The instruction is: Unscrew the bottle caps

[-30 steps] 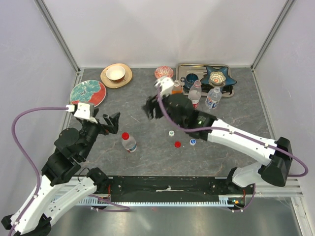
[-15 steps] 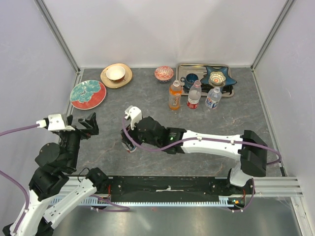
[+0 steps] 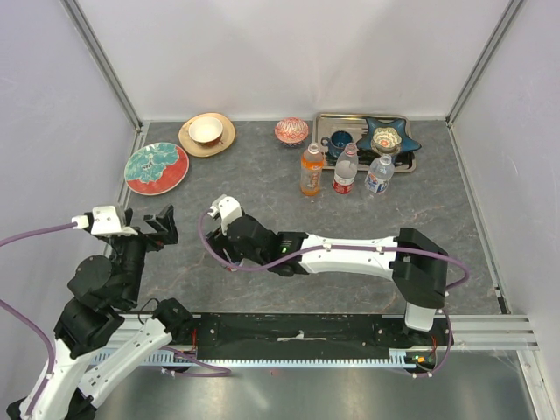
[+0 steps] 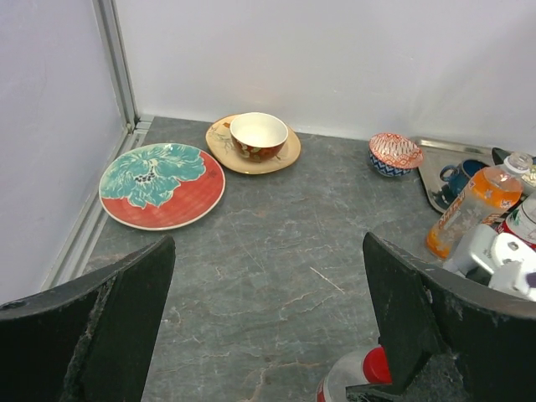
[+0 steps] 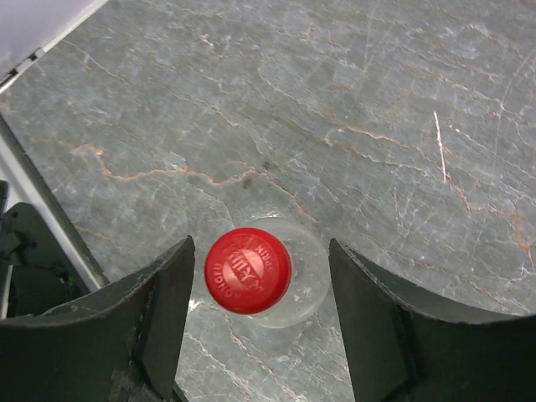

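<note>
L gripper (image 4: 268,243) is held near-left, well above the table (image 3: 262,188), jaws as wide as they go, nothing btwn them; its two black fingers frame the L wrist view w/ grey stone & part of the red-capped bottle in the gap. Behind it, by the L wall, a red plate (image 3: 157,167) w/ teal flower pattern lies flat. Just R of that & further back, a tan saucer (image 3: 207,134) w/ a white-lined cup (image 4: 258,134) on it. Next, centre-left & near: the R arm reaches across toward the L side, R gripper (image 5: 260,245) pointing down over the red-capped bottle (image 5: 295,289). That bottle is clear, upright, red cap (image 5: 248,270) on, well apart from the other three. R jaws are part open, one finger each side of the cap, stone visible in the gap on both sides, so no contact & nothing held. The same bottle peeks in at the bottom edge of the L wrist view. Further R at the back, a small red-and-white patterned bowl (image 3: 291,130). Then a row of three upright bottles, side by side: orange bottle (image 3: 311,169), red-label bottle (image 3: 346,172), blue-label bottle (image 3: 379,175); the last two stand just at the near edge of a metal tray (image 3: 359,115). Caps on those three: can't tell at this size. On the tray: blue mug (image 3: 339,142) at L, blue star-shaped dish (image 3: 408,140) at R w/ a small bowl (image 3: 386,138) in it.
</note>
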`<state>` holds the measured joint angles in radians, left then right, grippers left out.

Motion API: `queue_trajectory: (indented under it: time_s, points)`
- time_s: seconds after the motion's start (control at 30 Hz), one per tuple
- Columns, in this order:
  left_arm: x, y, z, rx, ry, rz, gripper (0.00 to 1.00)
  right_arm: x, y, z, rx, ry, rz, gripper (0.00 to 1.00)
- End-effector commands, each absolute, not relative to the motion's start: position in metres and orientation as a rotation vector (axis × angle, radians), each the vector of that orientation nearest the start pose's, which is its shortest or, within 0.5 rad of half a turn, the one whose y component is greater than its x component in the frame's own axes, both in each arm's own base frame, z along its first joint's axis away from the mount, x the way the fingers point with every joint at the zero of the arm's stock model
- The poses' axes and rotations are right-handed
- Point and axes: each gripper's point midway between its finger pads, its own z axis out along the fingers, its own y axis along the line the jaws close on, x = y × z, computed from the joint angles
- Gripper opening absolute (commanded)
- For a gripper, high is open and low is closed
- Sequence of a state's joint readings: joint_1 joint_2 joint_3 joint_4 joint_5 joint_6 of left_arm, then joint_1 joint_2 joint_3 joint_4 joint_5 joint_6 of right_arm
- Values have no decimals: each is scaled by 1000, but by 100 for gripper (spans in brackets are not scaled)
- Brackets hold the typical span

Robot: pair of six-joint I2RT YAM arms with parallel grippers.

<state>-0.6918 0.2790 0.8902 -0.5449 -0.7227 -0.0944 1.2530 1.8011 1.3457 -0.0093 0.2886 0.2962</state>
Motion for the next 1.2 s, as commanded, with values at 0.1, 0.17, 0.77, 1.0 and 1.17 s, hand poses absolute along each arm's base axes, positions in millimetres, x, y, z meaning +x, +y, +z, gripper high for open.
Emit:
queue_trajectory:
  time_s: [0.1, 0.17, 0.77, 1.0, 1.17]
  points:
    - [185, -11, 344, -130, 1524, -117, 99, 213, 488, 178, -678, 1908, 650, 54]
    - [185, -13, 344, -120, 1527, -119, 99, 216, 481, 184, -644, 1892, 638, 39]
    - [240, -135, 398, 72, 1543, -488, 100, 202, 320, 357, -360, 1740, 642, 30]
    - [221, -210, 456, 275, 1354, -1018, 99, 192, 285, 373, -285, 1752, 687, 7]
    - [155, -254, 452, 770, 1238, -1371, 98, 183, 262, 403, -264, 1717, 756, 0]
